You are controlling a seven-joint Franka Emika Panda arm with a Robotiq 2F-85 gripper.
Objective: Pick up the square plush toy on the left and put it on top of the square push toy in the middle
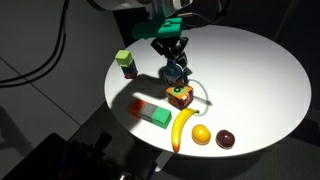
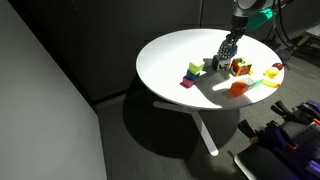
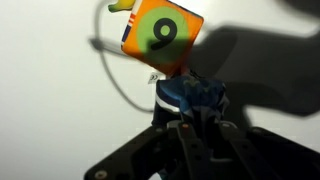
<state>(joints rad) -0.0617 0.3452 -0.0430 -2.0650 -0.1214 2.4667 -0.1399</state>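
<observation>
A blue square plush toy (image 3: 190, 93) sits between my gripper's (image 3: 190, 108) fingers, and the gripper is shut on it. In an exterior view the gripper (image 1: 174, 66) holds the blue toy (image 1: 176, 73) over the table, just behind the orange plush cube (image 1: 180, 96). In the wrist view that cube (image 3: 160, 35) shows a "9" on its orange face and lies just beyond the blue toy. In an exterior view the gripper (image 2: 227, 52) hangs beside the orange cube (image 2: 240, 68). The blue toy does not touch the table.
On the round white table (image 1: 250, 70) there is a stack of green, blue and purple cubes (image 1: 125, 63) at the far left. A green and red block (image 1: 152, 112), a banana (image 1: 183, 130), an orange (image 1: 201, 134) and a dark red fruit (image 1: 226, 139) lie along the near edge. A thin cord (image 3: 118, 75) curves beside the orange cube.
</observation>
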